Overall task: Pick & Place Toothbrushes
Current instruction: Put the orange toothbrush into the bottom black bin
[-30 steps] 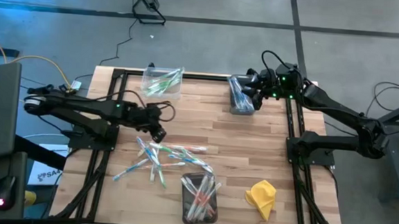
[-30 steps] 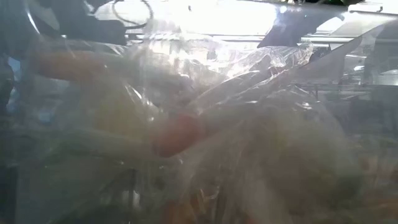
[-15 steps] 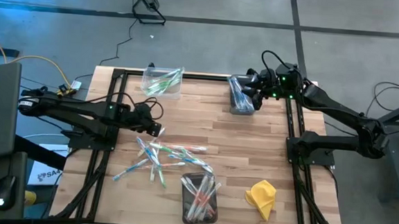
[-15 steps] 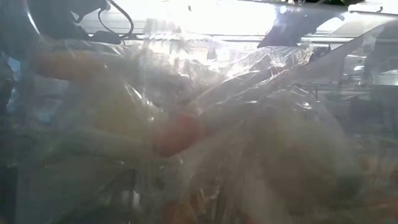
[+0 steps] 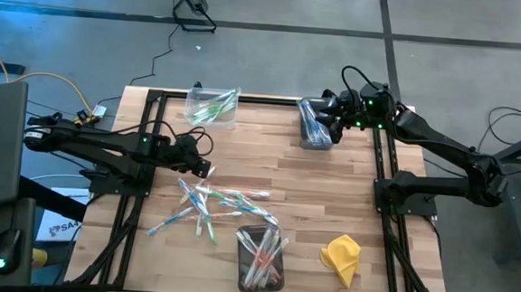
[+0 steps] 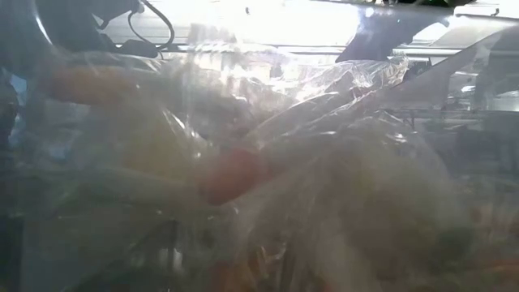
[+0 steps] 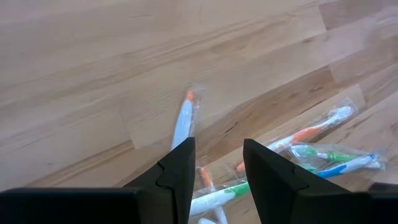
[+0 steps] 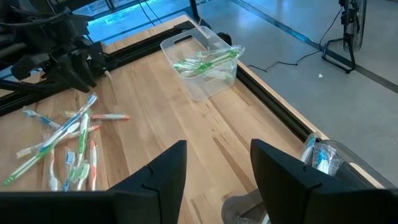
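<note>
Both arms are dark, almost black, built of slim tube links with thicker rounded joints. A small green light glows on the left arm (image 5: 152,140) and on the right arm (image 5: 361,125). Thin black cables loop near each wrist. The fingers (image 7: 177,177) of each tool are matte black, flat and wedge-shaped.

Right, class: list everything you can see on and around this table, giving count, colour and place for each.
loose toothbrushes: a scattered pile, white with green, blue, orange accents, table's front-left.
green toothbrush bin: one, clear, back-left.
blue toothbrush bin: one, dark grey, back-right.
mixed toothbrush bin: one, dark, front centre.
yellow cloth: one, front-right.
table: one, light wood.
left gripper: open, above the pile's back edge.
right gripper: open, over the blue toothbrush bin.
</note>
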Controlling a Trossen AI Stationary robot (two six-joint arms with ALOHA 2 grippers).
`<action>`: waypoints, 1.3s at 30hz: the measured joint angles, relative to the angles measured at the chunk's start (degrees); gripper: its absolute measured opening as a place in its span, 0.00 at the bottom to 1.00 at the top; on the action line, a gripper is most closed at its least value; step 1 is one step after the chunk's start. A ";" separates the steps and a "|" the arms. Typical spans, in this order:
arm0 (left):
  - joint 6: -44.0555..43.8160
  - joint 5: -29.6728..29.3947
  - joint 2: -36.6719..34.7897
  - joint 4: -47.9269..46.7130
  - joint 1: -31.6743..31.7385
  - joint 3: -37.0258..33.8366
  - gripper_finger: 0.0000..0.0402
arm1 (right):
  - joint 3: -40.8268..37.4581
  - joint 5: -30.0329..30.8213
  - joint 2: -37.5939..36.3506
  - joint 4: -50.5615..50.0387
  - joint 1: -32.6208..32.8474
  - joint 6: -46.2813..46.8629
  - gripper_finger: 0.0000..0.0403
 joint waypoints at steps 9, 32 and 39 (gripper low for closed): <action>-0.10 -0.50 0.82 1.38 0.00 0.11 0.33 | 0.00 0.00 0.00 0.02 0.00 -0.29 0.43; 12.25 -0.49 21.29 7.91 0.00 0.04 0.33 | 0.00 0.02 0.00 0.00 -0.02 -0.30 0.43; 12.05 -0.37 25.77 9.42 0.00 0.07 0.33 | 0.00 2.06 0.00 -0.15 -0.02 -0.33 0.43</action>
